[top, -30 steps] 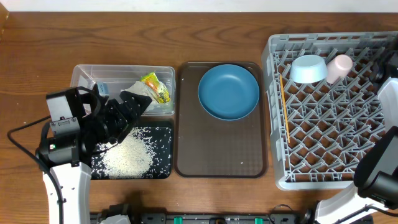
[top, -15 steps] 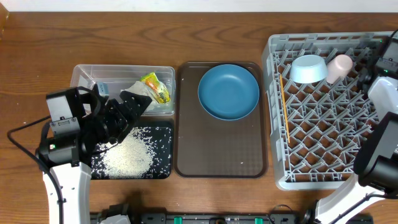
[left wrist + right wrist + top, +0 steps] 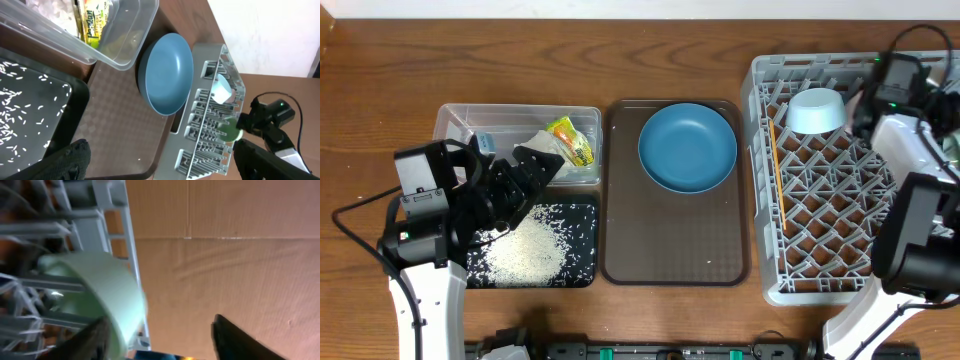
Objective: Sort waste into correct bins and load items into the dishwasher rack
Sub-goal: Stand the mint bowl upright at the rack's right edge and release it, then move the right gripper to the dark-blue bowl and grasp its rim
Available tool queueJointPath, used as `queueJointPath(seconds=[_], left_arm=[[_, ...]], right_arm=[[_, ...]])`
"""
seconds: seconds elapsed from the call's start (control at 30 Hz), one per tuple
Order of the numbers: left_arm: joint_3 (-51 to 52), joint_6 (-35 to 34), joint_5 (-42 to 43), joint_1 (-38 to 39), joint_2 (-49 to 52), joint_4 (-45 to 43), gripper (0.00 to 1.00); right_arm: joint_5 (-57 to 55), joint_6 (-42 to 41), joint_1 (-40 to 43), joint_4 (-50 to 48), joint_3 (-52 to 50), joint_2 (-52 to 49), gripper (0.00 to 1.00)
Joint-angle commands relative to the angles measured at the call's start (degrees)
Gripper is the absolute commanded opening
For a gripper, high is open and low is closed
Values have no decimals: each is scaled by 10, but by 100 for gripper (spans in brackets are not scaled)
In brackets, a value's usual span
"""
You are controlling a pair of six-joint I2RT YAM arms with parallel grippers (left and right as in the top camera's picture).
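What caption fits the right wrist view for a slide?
Right pincer open beside a pale mint-green bowl at the grey rack's edge.

The left arm (image 3: pixel 420 300) is showing white shells over black joints, a black cable (image 3: pixel 360 215) looping beside it. The right arm (image 3: pixel 908 150) is wearing matching white, a green light (image 3: pixel 281 105) glowing on its black wrist; its fingers (image 3: pixel 235 335) are looking dark.

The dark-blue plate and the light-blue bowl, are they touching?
Apart. The overhead view shows the dark-blue plate on the brown tray and the light-blue bowl inside the grey rack, with the rack's wall between them.
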State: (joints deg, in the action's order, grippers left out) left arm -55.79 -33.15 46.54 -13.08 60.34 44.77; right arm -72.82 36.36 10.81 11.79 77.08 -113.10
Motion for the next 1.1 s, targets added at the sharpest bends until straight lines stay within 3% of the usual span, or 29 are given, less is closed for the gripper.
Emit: queueJointPath(seconds=[0.0,0.07,0.2,0.27,0.33,0.53,0.6,0.73,0.8,0.83,1.07], left_arm=[[-5,6,3,-2,0,0,94],[-5,6,3,-2,0,0,94],[-5,6,3,-2,0,0,94],[-5,6,3,-2,0,0,94],[-5,6,4,-2,0,0,94],[-5,6,3,-2,0,0,94],[-5,6,3,-2,0,0,94],[-5,5,3,-2,0,0,94],[-5,6,3,-2,0,0,94],[-5,6,3,-2,0,0,94],[-5,6,3,-2,0,0,94]], right_arm=[[-7,-7,-31,0,0,-4,75],[-7,-7,-48,0,0,-4,78],[-6,-50,-77,-2,1,-4,74],[-6,-90,-89,3,1,1,89],[4,-99,-96,12,1,10,94],[118,-171,-117,70,1,67,92],[226,-205,-125,109,1,97,86],[552,-214,-139,171,1,157,65],[695,-221,-146,181,1,178,45],[748,-245,-150,181,1,186,41],[918,-449,-198,202,0,194,38]])
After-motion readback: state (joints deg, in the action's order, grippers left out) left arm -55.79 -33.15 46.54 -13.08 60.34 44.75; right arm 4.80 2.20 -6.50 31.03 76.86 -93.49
